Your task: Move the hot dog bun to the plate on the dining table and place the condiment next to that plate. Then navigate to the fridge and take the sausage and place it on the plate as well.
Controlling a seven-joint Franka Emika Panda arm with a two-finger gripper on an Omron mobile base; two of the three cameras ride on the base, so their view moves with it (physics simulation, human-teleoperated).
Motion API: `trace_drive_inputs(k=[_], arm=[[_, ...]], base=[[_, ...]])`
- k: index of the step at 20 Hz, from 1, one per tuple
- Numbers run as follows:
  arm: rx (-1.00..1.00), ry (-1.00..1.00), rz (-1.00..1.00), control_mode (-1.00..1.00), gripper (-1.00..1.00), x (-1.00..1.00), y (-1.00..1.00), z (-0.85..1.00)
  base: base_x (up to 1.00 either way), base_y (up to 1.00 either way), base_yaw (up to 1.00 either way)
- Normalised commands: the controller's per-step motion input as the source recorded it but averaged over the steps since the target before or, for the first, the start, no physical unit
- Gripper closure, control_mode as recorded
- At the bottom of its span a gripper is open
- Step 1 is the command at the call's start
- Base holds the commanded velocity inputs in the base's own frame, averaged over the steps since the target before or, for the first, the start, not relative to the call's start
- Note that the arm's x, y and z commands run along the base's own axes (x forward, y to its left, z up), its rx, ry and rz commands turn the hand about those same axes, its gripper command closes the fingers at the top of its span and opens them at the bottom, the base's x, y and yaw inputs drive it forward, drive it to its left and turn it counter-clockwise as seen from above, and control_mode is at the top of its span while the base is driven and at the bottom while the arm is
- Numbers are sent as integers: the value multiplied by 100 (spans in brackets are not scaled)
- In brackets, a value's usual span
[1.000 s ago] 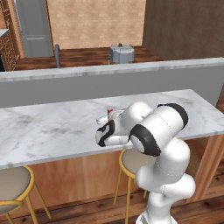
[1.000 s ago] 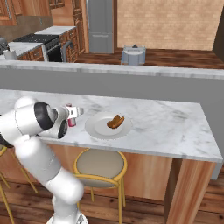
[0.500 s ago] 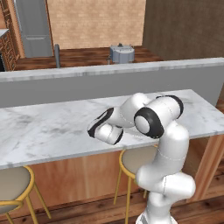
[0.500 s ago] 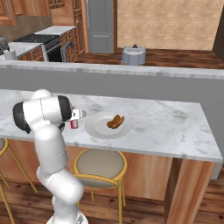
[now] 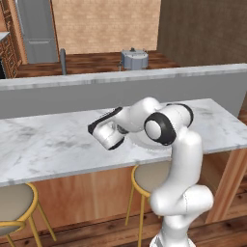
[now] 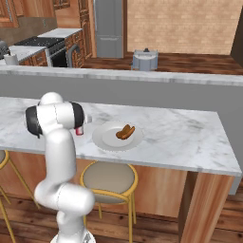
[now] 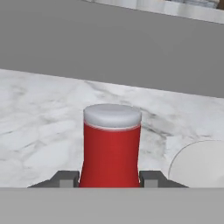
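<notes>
Two fingertips (image 7: 65,179) clamp condiment (image 7: 112,146) upright between them, gripper (image 7: 109,179) holding it.

arm (image 5: 181,159): glossy white rounded shells, thick tubular links
joints: dark rings and black round caps behind the claw
gripper (image 7: 110,178): two small dark grey square finger tips
hand housing (image 5: 107,132): white, black top strip

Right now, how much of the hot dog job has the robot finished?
Done: the hot dog bun lies on the plate on the dining table. In hand: the gripper is shut on the red condiment, upright beside the plate. Left: letting go, then bringing the sausage from the fridge.
</notes>
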Motion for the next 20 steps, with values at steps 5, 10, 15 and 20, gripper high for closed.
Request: trace_drive_inputs(k=[5, 10, 15, 20], arm=[[0, -13, -3, -100, 100, 25, 0, -42], [0, -13, -5, -100, 100, 6, -3, -65], [0, -15, -7, -100, 100, 0, -17, -58], [0, -17, -9, -100, 100, -3, -28, -43]], base=[[0, 0, 0], [0, 0, 0], [0, 0, 0], [0, 0, 0]])
